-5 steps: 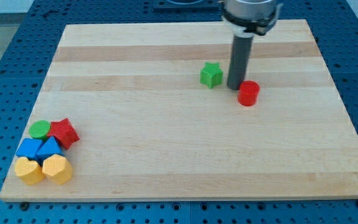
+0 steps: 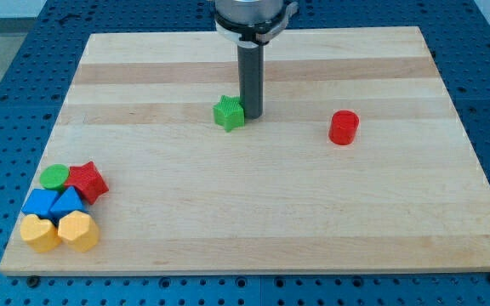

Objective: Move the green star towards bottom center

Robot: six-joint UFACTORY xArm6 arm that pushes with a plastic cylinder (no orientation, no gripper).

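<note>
The green star (image 2: 228,112) is sitting in the upper middle of the wooden board (image 2: 253,229), with my tip (image 2: 251,116) pressing against its right side. I am running a bare rod, no pincer. The red cylinder (image 2: 343,127) is lying well apart to the view's right.
</note>
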